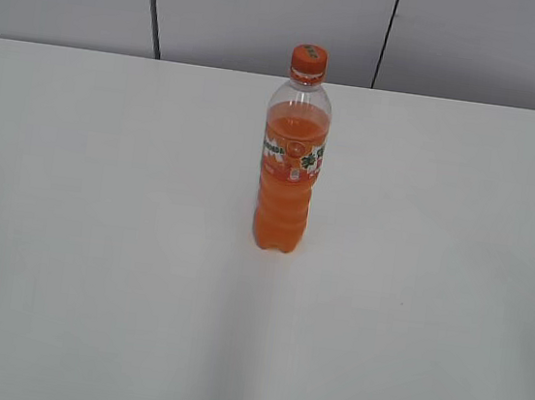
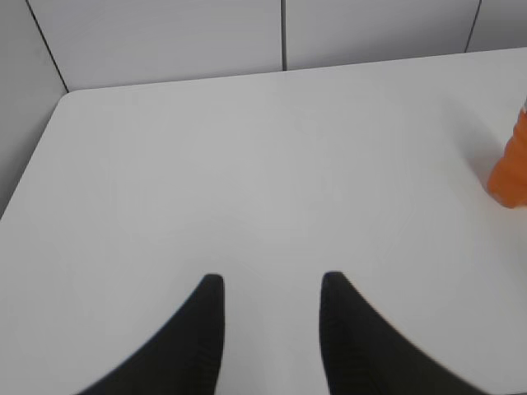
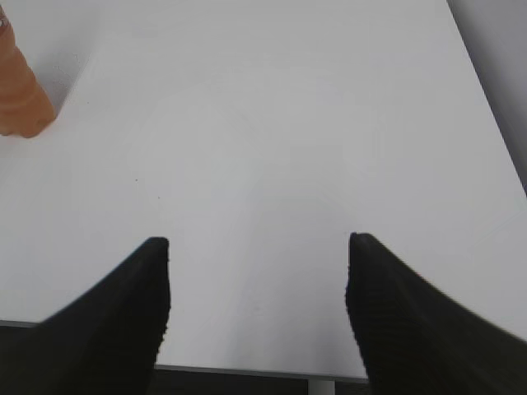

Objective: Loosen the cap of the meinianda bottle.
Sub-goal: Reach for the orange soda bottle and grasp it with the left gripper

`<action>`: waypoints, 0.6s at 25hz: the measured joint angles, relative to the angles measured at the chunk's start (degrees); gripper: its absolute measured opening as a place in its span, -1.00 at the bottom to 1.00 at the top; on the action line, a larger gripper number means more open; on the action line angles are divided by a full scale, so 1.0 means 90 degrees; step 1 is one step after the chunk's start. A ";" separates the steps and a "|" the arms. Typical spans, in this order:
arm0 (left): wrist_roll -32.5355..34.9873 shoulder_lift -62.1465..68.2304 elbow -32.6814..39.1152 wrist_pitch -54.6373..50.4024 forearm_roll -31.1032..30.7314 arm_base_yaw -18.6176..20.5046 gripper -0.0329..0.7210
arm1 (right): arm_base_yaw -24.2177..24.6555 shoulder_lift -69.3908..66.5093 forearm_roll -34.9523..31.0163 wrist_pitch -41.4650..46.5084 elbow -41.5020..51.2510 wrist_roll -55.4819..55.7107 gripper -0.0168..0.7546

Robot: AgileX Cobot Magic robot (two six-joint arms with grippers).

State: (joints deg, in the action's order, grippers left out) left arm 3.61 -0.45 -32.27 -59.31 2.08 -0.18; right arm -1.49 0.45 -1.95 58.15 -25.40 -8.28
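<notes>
The meinianda bottle (image 1: 290, 174) stands upright near the middle of the white table (image 1: 97, 238), full of orange soda, with its label band around the middle. The orange cap (image 1: 308, 62) sits on its neck. Neither gripper shows in the exterior view. In the left wrist view my left gripper (image 2: 272, 284) is open and empty over bare table, and the bottle's base (image 2: 510, 169) shows at the right edge. In the right wrist view my right gripper (image 3: 257, 247) is open and empty near the table's front edge, with the bottle's base (image 3: 20, 95) at the upper left.
Grey wall panels (image 1: 271, 15) stand behind the table's far edge. The table's left corner and edge (image 2: 49, 123) show in the left wrist view, its right edge (image 3: 486, 107) and front edge (image 3: 247, 370) in the right wrist view.
</notes>
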 joint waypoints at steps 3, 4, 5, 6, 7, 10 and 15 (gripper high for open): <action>0.0000 0.0000 0.0000 0.0000 0.0000 0.0000 -0.26 | 0.0000 0.0000 0.0000 0.0000 0.0000 0.0000 0.35; 0.0000 0.0000 0.0000 0.0000 0.0000 0.0000 -0.26 | 0.0000 0.0000 0.0000 0.0000 0.0000 0.0000 0.35; 0.0000 0.0000 0.0000 0.0000 0.0000 0.0000 -0.26 | 0.0000 0.0000 0.0000 0.0000 0.0000 0.0000 0.35; 0.0000 0.0000 0.0000 0.0000 0.0000 0.0000 -0.26 | 0.0000 0.0000 0.0000 0.0000 0.0000 0.0000 0.35; 0.0000 0.0000 0.0000 0.0000 0.0000 0.0000 -0.26 | 0.0000 0.0000 0.0000 0.0000 0.0000 0.0000 0.35; 0.0000 0.0000 0.0000 0.0000 0.0000 0.0000 -0.26 | 0.0000 0.0000 0.0000 0.0000 0.0000 0.0000 0.35; 0.0000 0.0000 0.0000 0.0000 0.0000 0.0000 -0.26 | 0.0000 0.0000 0.0000 0.0000 0.0000 0.0000 0.35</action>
State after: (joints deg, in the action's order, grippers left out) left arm 3.61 -0.45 -32.27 -59.31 2.08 -0.18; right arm -1.49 0.45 -1.95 58.15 -25.40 -8.28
